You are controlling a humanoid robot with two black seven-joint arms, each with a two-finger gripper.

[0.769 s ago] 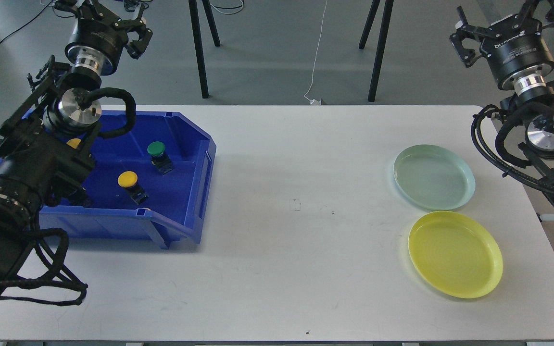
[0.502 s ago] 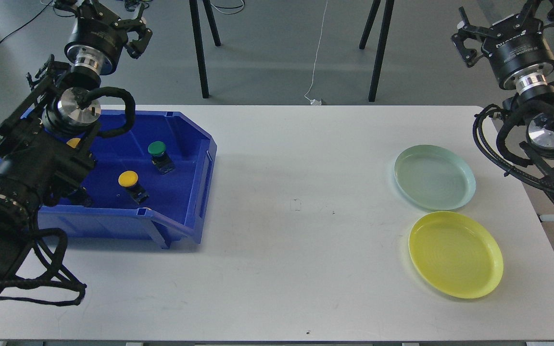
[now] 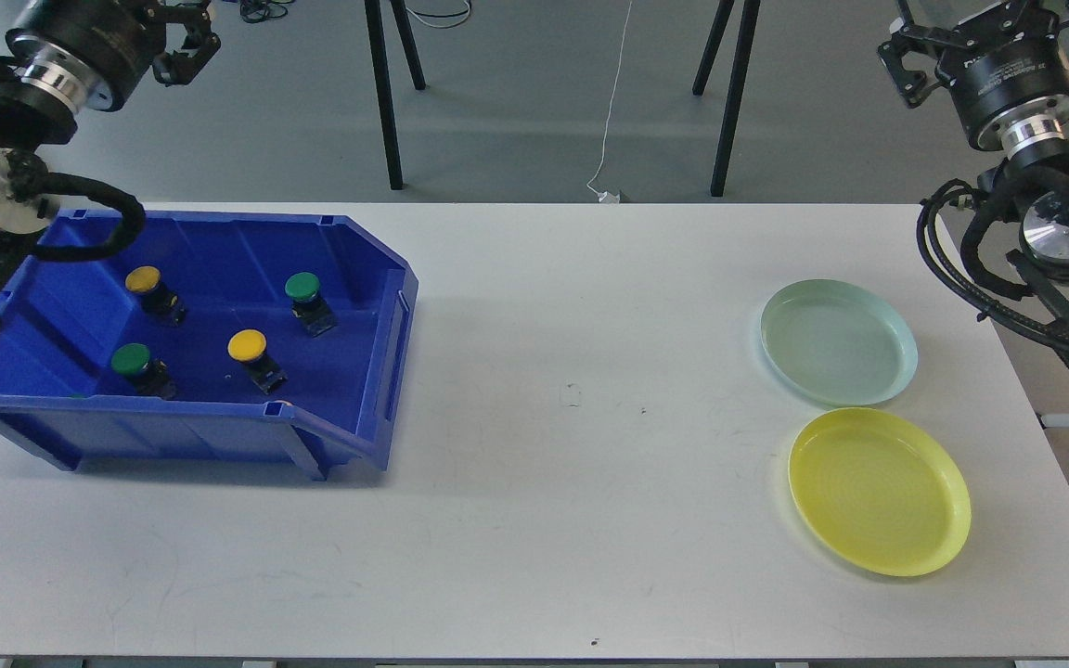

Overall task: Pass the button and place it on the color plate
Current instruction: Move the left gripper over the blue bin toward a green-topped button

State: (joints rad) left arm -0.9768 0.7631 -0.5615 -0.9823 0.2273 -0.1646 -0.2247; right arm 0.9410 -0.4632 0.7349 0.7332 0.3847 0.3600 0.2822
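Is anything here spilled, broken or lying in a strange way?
Nothing stands out. Four buttons, two yellow and two green, stand inside the blue bin. The pale green plate and yellow plate lie flat and empty.
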